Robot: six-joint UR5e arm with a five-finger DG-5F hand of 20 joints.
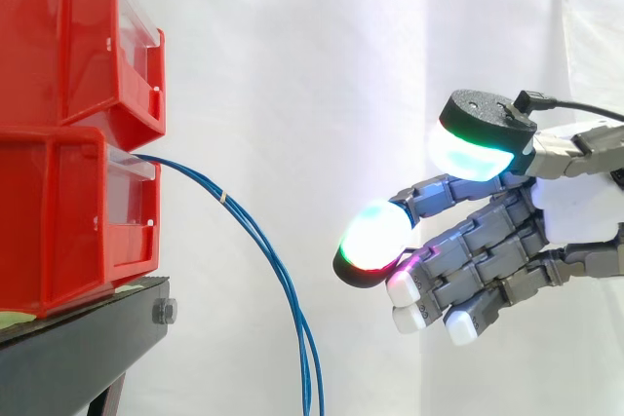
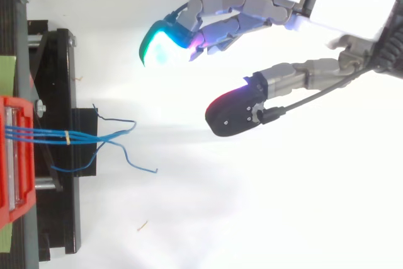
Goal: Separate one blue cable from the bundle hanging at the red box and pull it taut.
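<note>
A bundle of thin blue cables (image 1: 255,236) comes out of the lower red box (image 1: 78,216) and droops down to the right, tied by a small yellow band (image 1: 222,199). From above the cables (image 2: 82,137) leave the red box (image 2: 16,155), pass a yellow band (image 2: 67,135) and fan out into loose ends. My hand (image 1: 507,231) hovers to the right of the bundle, well apart from it, fingers relaxed and spread, thumb pad glowing cyan. In the top view the hand (image 2: 277,11) is open, holding nothing.
A second red bin (image 1: 78,46) is stacked above the lower one. Both sit on a black stand (image 1: 88,338), whose frame (image 2: 60,155) shows from above. A white curtain (image 1: 322,65) hangs behind.
</note>
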